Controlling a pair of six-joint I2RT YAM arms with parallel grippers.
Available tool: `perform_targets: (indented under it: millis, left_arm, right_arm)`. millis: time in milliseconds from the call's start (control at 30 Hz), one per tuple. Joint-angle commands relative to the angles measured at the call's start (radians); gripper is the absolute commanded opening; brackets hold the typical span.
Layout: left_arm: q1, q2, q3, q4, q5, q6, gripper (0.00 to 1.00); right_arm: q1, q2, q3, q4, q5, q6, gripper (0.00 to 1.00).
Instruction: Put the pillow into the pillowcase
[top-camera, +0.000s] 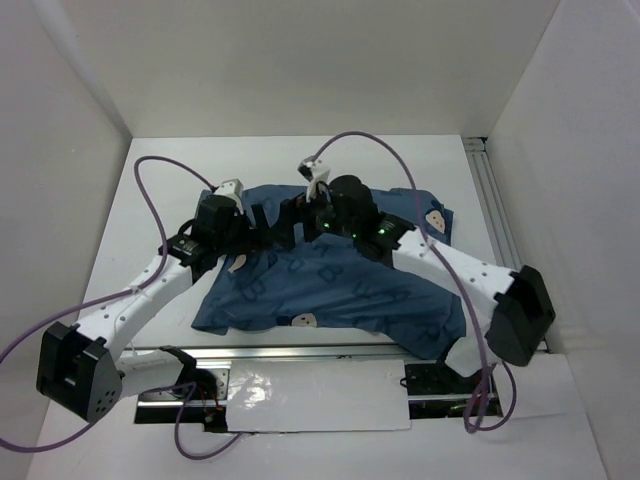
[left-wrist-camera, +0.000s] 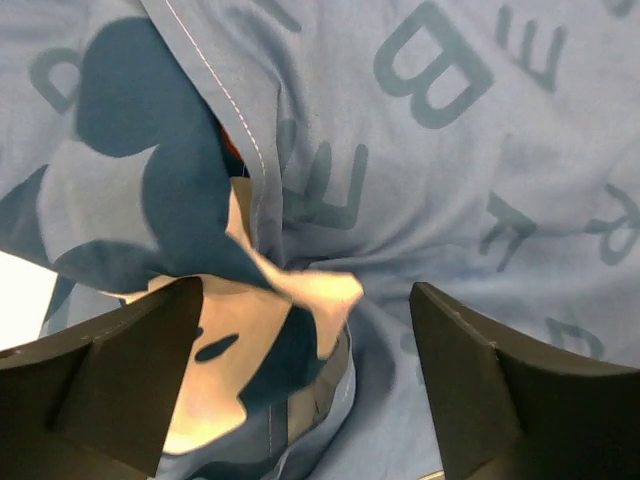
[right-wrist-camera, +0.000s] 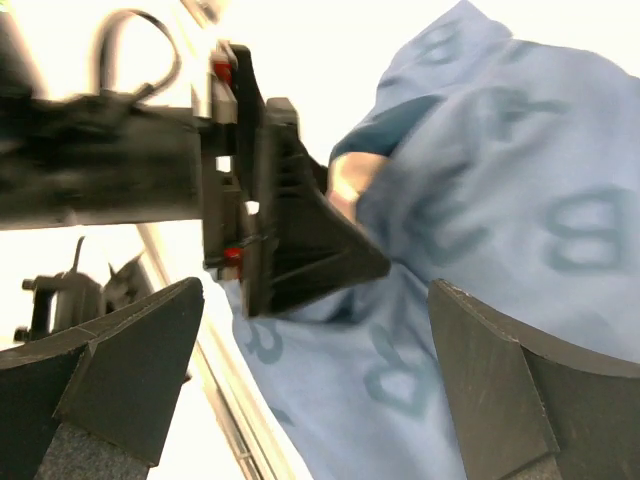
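The blue pillowcase with darker blue letters and mouse faces lies crumpled across the middle of the table. The white pillow is not visible in any view. My left gripper is open over the case's far left part. In the left wrist view its fingers straddle a bunched fold with a mouse face and a hemmed edge, gripping nothing. My right gripper is open just right of it, facing it. The right wrist view shows the case between its open jaws and the left gripper's finger close ahead.
An aluminium rail runs along the table's right side and another along the front. A white sheet lies between the arm bases. White walls enclose the table. Purple cables loop above both arms.
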Motion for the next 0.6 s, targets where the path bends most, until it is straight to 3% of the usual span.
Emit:
perform_targets:
  millis: [0, 67, 133, 367, 467, 567]
  left_arm:
    - [-0.003, 0.047, 0.073, -0.017, 0.017, 0.007, 0.99]
    - [-0.003, 0.058, 0.082, -0.046, -0.015, -0.007, 0.99]
    - [-0.003, 0.035, 0.082, -0.077, -0.047, -0.028, 0.99]
    - [-0.003, -0.178, 0.015, -0.133, -0.069, -0.062, 0.99]
    - [-0.003, -0.186, -0.093, 0.039, 0.165, 0.023, 0.99]
    - [-0.021, -0.096, -0.142, 0.176, 0.312, 0.049, 0.99]
  right_arm:
    - [-0.003, -0.102, -0.058, -0.158, 0.218, 0.017, 1.0]
    - [-0.016, -0.161, -0.081, -0.21, 0.376, 0.058, 1.0]
    - [-0.061, -0.194, -0.127, -0.274, 0.438, 0.09, 1.0]
    - [-0.247, -0.254, -0.29, -0.412, 0.388, 0.161, 1.0]
    - [-0.282, -0.275, -0.312, -0.412, 0.388, 0.161, 1.0]
    - [-0.329, -0.263, -0.312, -0.412, 0.388, 0.161, 1.0]
